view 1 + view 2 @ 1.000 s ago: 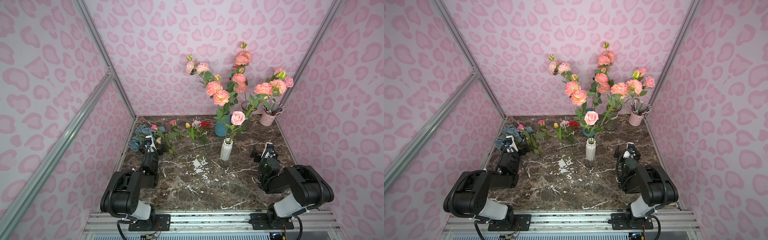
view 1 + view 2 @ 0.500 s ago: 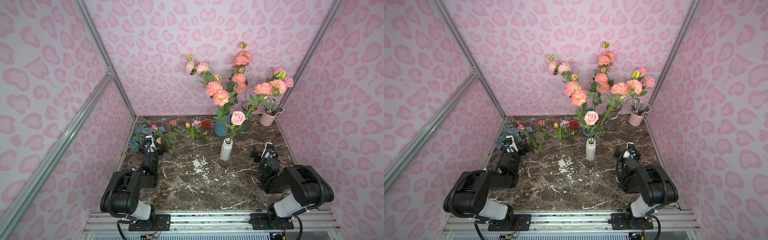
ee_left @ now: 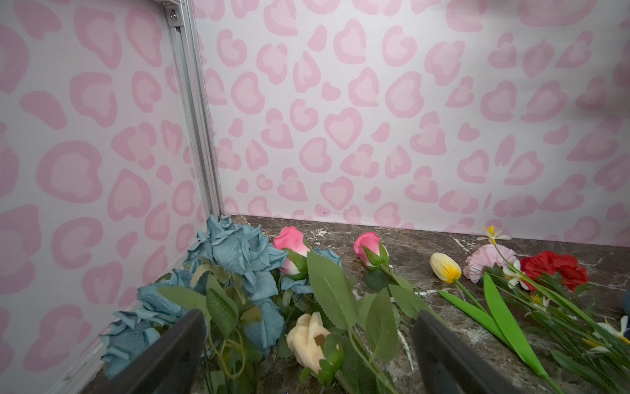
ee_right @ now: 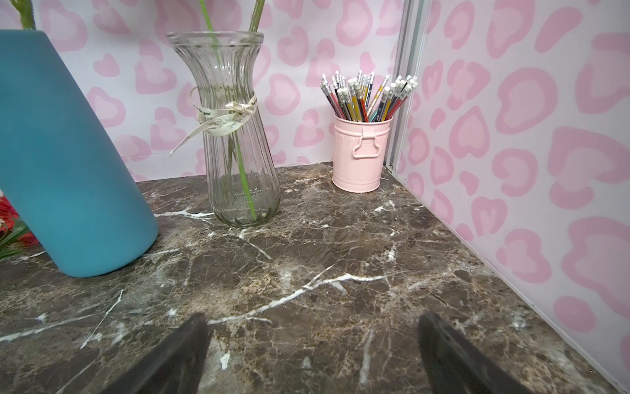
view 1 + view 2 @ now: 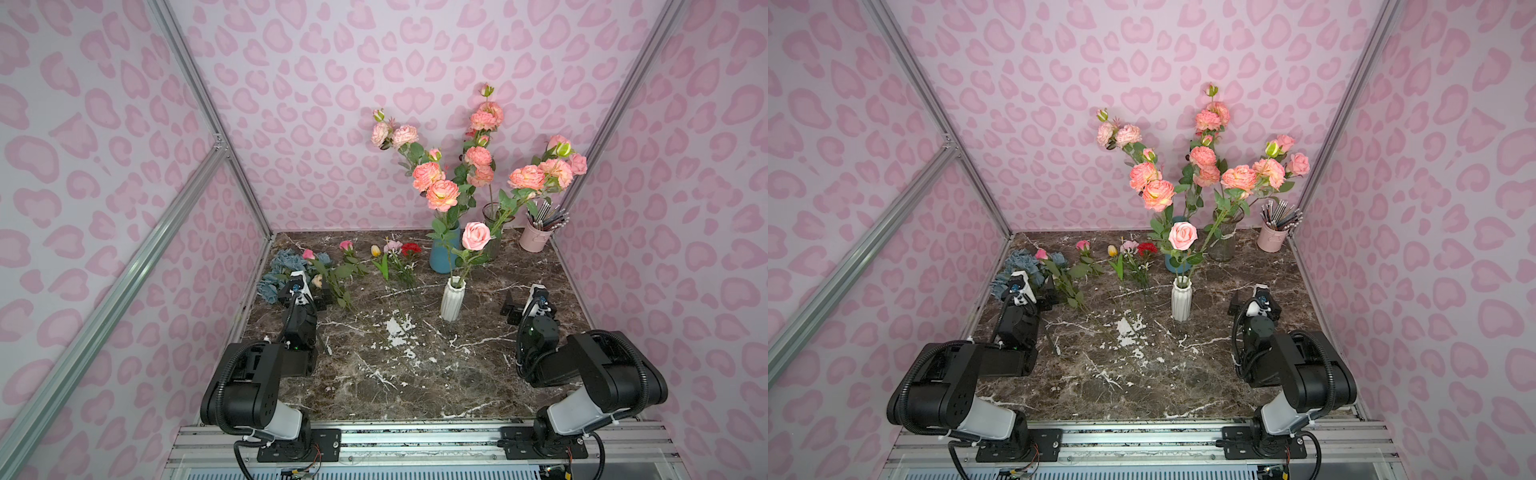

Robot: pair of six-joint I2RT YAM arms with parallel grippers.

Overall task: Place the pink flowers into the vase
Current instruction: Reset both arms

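Stems of two loose pink flowers (image 5: 308, 254) are hard to trace among leaves beside the left arm (image 5: 297, 328) in both top views. Heads lie at back-left of the surface (image 5: 374, 374), by blue hydrangea (image 5: 281, 266). One pink rose (image 5: 476, 235) stands in white vase (image 5: 452, 297).

Left wrist: left end effector (image 3: 308, 315) spread wide, empty. Fingers (image 3: 180, 348) cut off by frame edge, cream bud (image 3: 308, 336) between them.

Right wrist: right end effector (image 4: 313, 316) wide apart, empty, over bare surface. Blue vase (image 4: 68, 153) cropped, glass vase (image 4: 238, 136) blooms out of frame.

Nothing has moved since a second ago.
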